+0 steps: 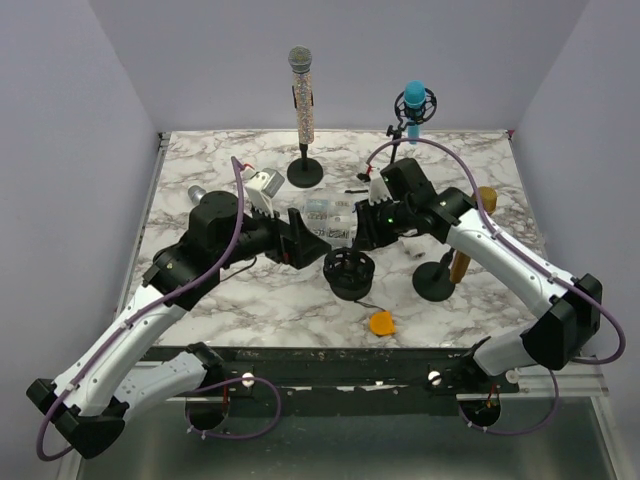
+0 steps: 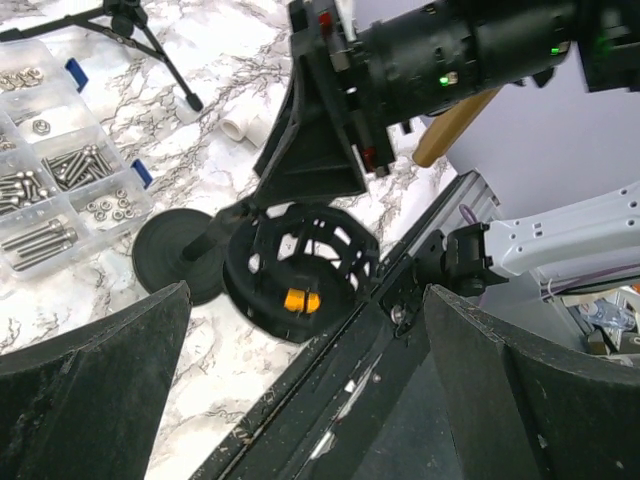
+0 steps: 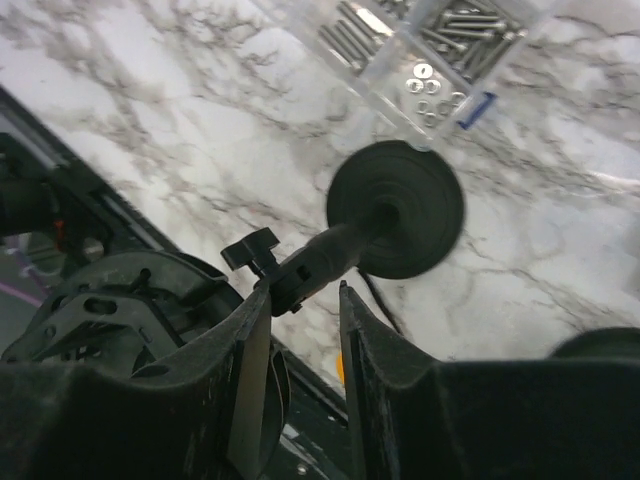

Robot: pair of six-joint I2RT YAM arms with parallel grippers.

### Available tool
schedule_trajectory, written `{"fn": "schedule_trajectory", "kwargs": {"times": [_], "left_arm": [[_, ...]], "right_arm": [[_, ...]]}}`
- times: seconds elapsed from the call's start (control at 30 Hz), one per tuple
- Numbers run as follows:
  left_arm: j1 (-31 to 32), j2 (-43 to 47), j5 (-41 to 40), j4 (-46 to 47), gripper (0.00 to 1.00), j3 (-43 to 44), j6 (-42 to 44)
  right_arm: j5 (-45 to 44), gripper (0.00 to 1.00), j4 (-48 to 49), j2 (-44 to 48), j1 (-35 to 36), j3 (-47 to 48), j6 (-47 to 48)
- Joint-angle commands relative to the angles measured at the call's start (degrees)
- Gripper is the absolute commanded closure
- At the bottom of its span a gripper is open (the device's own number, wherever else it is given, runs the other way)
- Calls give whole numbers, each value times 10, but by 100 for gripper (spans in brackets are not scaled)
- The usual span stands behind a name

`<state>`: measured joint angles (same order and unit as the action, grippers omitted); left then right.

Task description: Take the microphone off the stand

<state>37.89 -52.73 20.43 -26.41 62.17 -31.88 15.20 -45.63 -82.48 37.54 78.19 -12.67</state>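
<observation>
A black cage-shaped mount sits on a short stand with a round base. I cannot tell whether a microphone is inside it, though something orange shows through the cage. My right gripper is partly open with nothing between its fingers, its tips close to the stand's knobbed clamp; from above it hangs over the mount. My left gripper is wide open with nothing between its fingers, just left of the mount. Further back, a glitter microphone and a blue microphone stand on their own stands.
A clear organizer box of screws and nuts lies behind the mount. A wooden handle rises from a second black base at the right. An orange piece lies by the table's front edge.
</observation>
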Motion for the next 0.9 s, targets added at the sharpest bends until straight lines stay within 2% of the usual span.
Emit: {"fn": "schedule_trajectory", "kwargs": {"times": [0.0, 0.13, 0.23, 0.27, 0.43, 0.5, 0.73, 0.87], "left_arm": [[3, 19, -22, -21, 1, -2, 13], [3, 32, -21, -22, 1, -7, 13], [3, 40, -18, -12, 2, -11, 13], [3, 41, -13, -5, 2, -12, 12], [11, 36, 14, 43, 1, -19, 0], [19, 28, 15, 55, 1, -18, -3], [54, 1, 4, 68, 2, -4, -6], [84, -27, 1, 90, 2, 12, -2]], "right_arm": [[-30, 66, -23, -43, 5, -36, -1], [-53, 64, -24, -40, 5, -19, -8], [-66, 53, -29, -2, 5, 19, -15], [-70, 48, -34, 14, 5, 34, -18], [-134, 9, -39, 103, 5, 112, -50], [-146, 0, -31, 147, 5, 126, -61], [-121, 0, -26, 281, 5, 102, -115], [-178, 0, -46, 354, 5, 107, -166]]}}
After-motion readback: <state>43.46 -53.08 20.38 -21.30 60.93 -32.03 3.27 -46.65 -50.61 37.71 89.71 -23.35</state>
